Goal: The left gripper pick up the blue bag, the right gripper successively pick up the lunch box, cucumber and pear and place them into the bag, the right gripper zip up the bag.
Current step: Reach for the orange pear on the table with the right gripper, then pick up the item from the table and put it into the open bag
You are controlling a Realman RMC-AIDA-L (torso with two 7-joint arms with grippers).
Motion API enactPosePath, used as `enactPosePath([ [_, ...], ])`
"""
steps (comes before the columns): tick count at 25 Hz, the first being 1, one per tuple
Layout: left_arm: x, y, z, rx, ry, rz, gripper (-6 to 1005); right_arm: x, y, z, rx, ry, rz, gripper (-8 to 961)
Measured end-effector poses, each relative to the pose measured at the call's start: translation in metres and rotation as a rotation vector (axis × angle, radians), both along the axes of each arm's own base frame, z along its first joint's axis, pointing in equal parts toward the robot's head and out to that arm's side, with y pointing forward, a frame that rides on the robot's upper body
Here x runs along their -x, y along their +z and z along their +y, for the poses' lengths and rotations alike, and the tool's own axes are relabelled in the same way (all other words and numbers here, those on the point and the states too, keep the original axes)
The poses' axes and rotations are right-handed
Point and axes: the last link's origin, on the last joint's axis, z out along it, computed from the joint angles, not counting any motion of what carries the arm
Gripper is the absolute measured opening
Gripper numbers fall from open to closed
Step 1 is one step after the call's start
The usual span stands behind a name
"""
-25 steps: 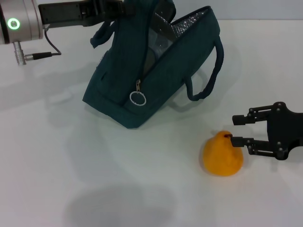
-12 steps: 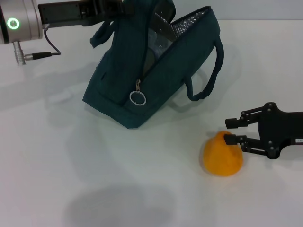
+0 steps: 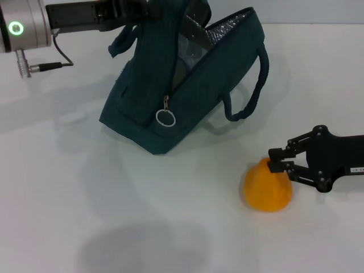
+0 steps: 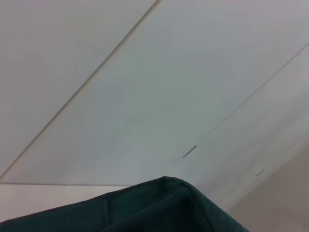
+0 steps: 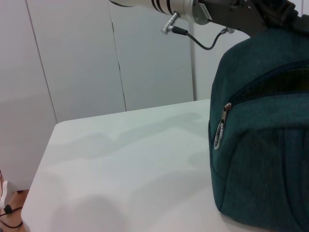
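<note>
Pear [image 3: 267,186] pickup, right gripper [image 3: 275,160]: fingers narrowly parted at the fruit's upper right edge, touching or nearly so. Seat them lower around the body before closing, or the rounded top may slip. Pear lies on the table [image 3: 85,227]; blue bag [image 3: 182,85] hangs open from the left gripper [image 3: 128,8], fingers hidden.

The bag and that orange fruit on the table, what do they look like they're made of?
The bag looks like matte woven dark-teal fabric, with a crinkly silver lining, probably foil, showing inside its open top, and a metal ring on the zip pull. The fruit is smooth, evenly orange and slightly glossy, possibly a plastic or foam model, though real fruit can't be ruled out.
</note>
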Motion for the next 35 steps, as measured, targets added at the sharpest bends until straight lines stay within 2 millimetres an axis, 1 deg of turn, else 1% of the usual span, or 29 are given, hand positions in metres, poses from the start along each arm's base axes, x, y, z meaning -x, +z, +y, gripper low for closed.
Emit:
enactPosePath([
  [5, 0.000, 0.000, 0.000, 0.001, -0.001, -0.001, 61, 0.000, 0.000, 0.001, -0.006, -0.004, -0.003, 204],
  [10, 0.000, 0.000, 0.000, 0.001, -0.002, -0.001, 61, -0.001, 0.000, 0.003, -0.018, -0.011, -0.006, 112],
  [16, 0.000, -0.001, -0.001, 0.004, -0.001, -0.003, 61, -0.002, 0.003, 0.003, -0.033, -0.020, 0.009, 56],
  [19, 0.000, -0.001, -0.002, 0.005, -0.001, -0.004, 61, 0.002, 0.011, 0.004, -0.049, -0.021, 0.067, 46],
  [22, 0.002, -0.001, -0.002, 0.006, 0.002, -0.004, 61, 0.009, 0.028, 0.003, -0.078, -0.012, 0.167, 44],
  [23, 0.002, -0.001, -0.002, 0.006, 0.003, -0.004, 61, 0.013, 0.039, 0.003, -0.101, 0.001, 0.223, 44],
  [25, 0.002, -0.001, -0.003, 0.006, 0.003, -0.004, 61, 0.020, 0.055, 0.005, -0.137, 0.027, 0.294, 43],
  [28, 0.002, -0.001, -0.003, 0.008, 0.001, -0.004, 61, 0.037, 0.081, 0.014, -0.216, 0.093, 0.388, 41],
  [30, 0.001, -0.002, -0.004, 0.014, -0.002, -0.005, 61, 0.049, 0.091, 0.021, -0.254, 0.131, 0.409, 41],
  [31, 0.001, -0.003, -0.005, 0.019, -0.004, -0.007, 61, 0.058, 0.095, 0.029, -0.277, 0.156, 0.413, 41],
  [35, -0.004, -0.006, -0.008, 0.050, -0.021, -0.020, 61, 0.092, 0.098, 0.060, -0.336, 0.205, 0.382, 40],
])
